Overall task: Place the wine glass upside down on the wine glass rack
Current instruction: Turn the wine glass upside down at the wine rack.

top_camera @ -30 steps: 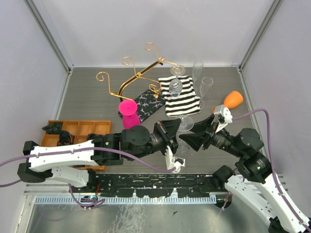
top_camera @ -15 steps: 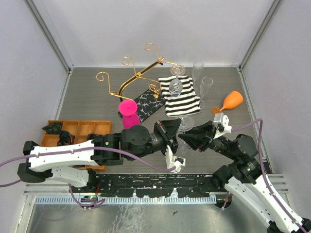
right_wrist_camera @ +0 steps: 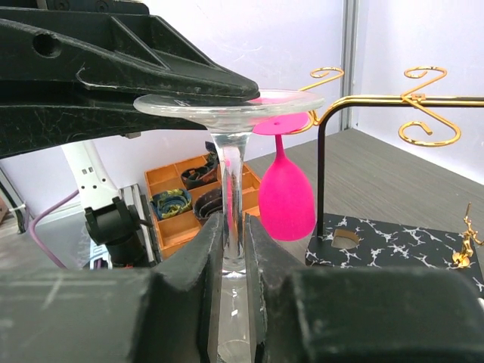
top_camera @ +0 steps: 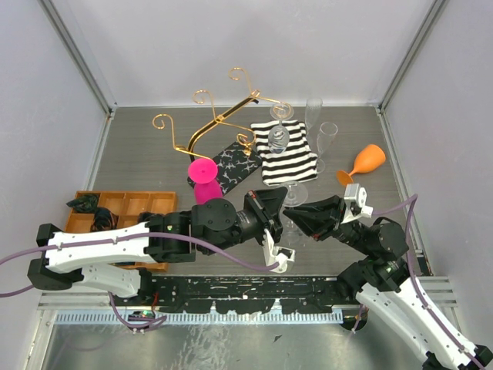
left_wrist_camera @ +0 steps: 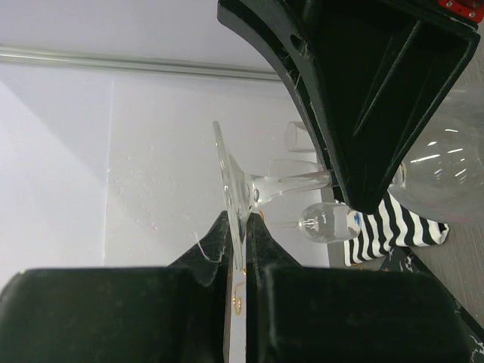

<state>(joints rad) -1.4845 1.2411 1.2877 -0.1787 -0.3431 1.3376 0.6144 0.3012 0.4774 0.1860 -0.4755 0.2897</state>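
A clear wine glass (top_camera: 293,193) is held between both grippers over the near middle of the table. My left gripper (left_wrist_camera: 238,227) is shut on the edge of its round foot (left_wrist_camera: 233,189). My right gripper (right_wrist_camera: 233,236) is shut on its stem (right_wrist_camera: 231,170), just below the foot (right_wrist_camera: 227,106). In the top view the left gripper (top_camera: 274,208) and the right gripper (top_camera: 293,216) meet tip to tip. The wine glass rack (top_camera: 219,123), gold wire on a black marbled base (top_camera: 231,164), stands at the back left. A pink glass (right_wrist_camera: 286,198) hangs on it upside down.
A striped cloth (top_camera: 285,152) lies right of the rack with a small clear glass (top_camera: 278,139) hanging from the rack above it. Two tall flutes (top_camera: 313,116) stand at the cloth's right edge. An orange glass (top_camera: 368,160) lies at the right. A wooden tray (top_camera: 123,208) sits at the left.
My right gripper has closed on the glass and turned a little. The left arm and the glass have stayed in place.
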